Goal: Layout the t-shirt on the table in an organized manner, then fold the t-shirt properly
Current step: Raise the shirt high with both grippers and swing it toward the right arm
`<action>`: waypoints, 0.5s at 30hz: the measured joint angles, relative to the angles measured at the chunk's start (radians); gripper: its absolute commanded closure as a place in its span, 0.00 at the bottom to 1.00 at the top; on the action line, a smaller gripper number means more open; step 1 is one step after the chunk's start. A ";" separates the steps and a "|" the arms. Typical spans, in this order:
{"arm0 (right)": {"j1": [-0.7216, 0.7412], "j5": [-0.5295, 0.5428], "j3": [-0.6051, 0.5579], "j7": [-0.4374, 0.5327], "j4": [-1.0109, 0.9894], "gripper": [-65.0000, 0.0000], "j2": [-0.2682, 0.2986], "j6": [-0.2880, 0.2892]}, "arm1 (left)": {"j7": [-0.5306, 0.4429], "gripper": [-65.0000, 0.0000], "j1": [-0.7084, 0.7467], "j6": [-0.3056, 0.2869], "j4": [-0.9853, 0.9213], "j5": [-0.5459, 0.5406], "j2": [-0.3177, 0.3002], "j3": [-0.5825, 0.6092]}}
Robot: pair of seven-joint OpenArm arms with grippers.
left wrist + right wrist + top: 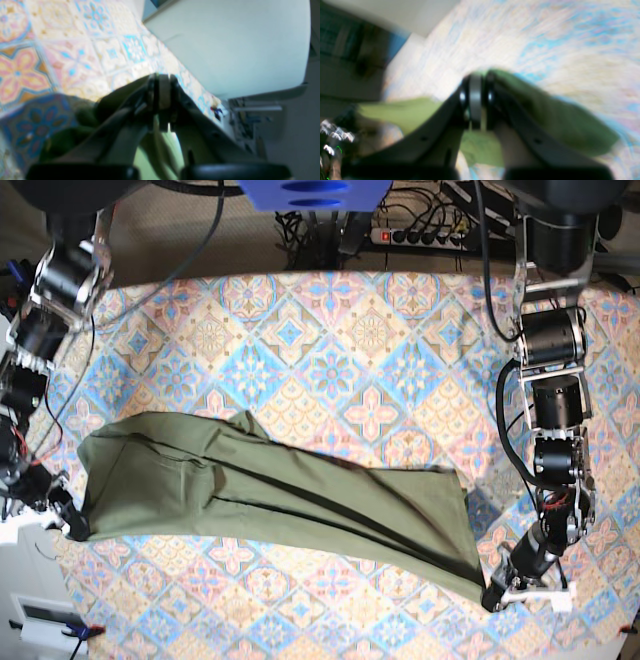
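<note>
The olive-green t-shirt (270, 495) lies stretched in a long band across the table (330, 330), from the left edge to the lower right. My left gripper (492, 595) is shut on the shirt's lower right corner; in the left wrist view its jaws (161, 82) pinch green cloth (112, 100) well above the patterned table (75, 50). My right gripper (75, 525) is shut on the shirt's left end. The blurred right wrist view shows the closed jaws (476, 80) with the t-shirt (557, 117) draped on both sides over the table (545, 37).
A power strip (420, 235) and cables lie beyond the table's far edge, next to a blue base (315, 192). A white box (30, 610) stands off the table's lower left corner. A pale panel (225, 37) rises beside the table edge near my left gripper.
</note>
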 measured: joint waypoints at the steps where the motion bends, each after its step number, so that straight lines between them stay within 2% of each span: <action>1: 0.045 0.005 -0.021 0.013 -0.043 0.99 0.000 0.002 | 0.000 1.00 -0.028 -0.006 -0.025 -0.001 0.006 0.000; 7: 0.283 -0.015 -0.100 0.112 -0.263 0.99 0.015 -0.014 | -0.033 1.00 -0.202 -0.006 -0.172 -0.001 0.039 0.000; 15: 0.515 0.003 -0.108 0.167 -0.291 0.99 0.018 -0.005 | -0.044 1.00 -0.433 -0.006 -0.275 -0.001 0.029 0.000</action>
